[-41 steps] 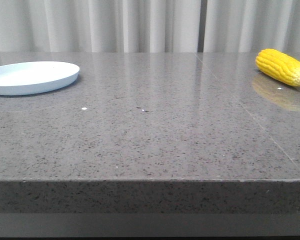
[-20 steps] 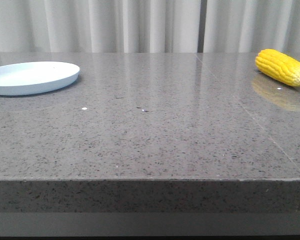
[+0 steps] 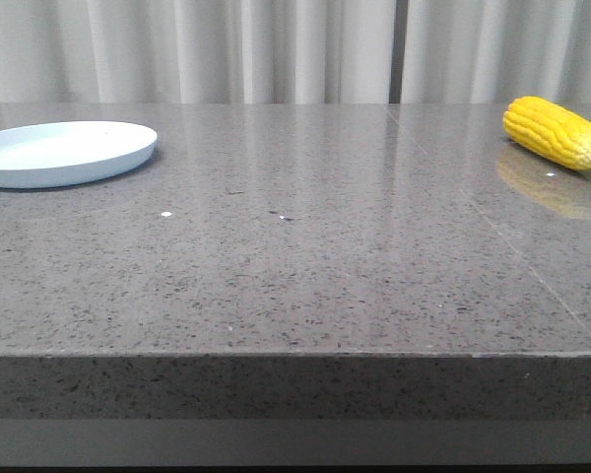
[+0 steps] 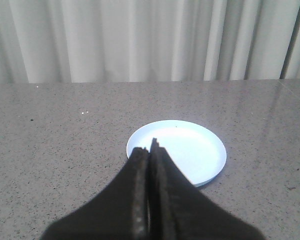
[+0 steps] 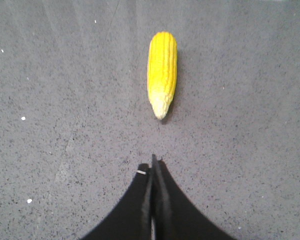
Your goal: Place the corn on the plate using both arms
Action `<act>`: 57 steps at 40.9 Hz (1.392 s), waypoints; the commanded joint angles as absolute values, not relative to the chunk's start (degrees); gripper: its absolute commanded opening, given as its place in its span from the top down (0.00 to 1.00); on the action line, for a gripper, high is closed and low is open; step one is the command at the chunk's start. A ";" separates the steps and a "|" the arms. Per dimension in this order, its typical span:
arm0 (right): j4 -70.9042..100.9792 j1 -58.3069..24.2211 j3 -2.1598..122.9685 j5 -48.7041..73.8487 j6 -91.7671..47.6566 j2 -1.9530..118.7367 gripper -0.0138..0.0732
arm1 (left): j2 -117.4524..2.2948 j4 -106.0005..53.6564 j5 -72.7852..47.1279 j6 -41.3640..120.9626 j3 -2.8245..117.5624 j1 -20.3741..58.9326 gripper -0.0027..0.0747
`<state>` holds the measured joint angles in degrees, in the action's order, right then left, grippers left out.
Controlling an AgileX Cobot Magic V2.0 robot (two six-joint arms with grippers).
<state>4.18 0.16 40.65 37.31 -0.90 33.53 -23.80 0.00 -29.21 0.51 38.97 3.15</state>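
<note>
The yellow corn [image 3: 558, 132] lies on the grey stone table at the far right of the front view. In the right wrist view the corn [image 5: 162, 71] lies ahead of my right gripper [image 5: 152, 166], its pale tip pointing toward the fingers, a gap of bare table between them. The right gripper is shut and empty. The pale blue plate [image 3: 64, 152] sits at the far left, empty. In the left wrist view the plate [image 4: 200, 150] lies just beyond my left gripper [image 4: 149, 149], which is shut and empty. Neither gripper shows in the front view.
The grey speckled table [image 3: 295, 266] has a front edge low in the front view. White curtains [image 3: 276, 49] hang behind it. A seam line [image 3: 492, 227] runs across the table's right part. Small white specks [image 3: 165, 214] lie on the surface.
</note>
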 commanded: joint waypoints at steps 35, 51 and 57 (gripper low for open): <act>3.48 0.49 42.56 33.66 -1.17 35.85 0.20 | -38.03 4.40 -43.60 1.58 45.05 3.12 0.30; 3.48 0.49 42.56 33.66 -1.17 35.85 0.20 | -57.53 5.05 -42.48 1.58 52.36 3.12 0.30; 3.48 0.49 42.56 33.66 -1.17 35.85 0.20 | -65.04 4.99 -42.45 1.58 57.22 3.12 0.30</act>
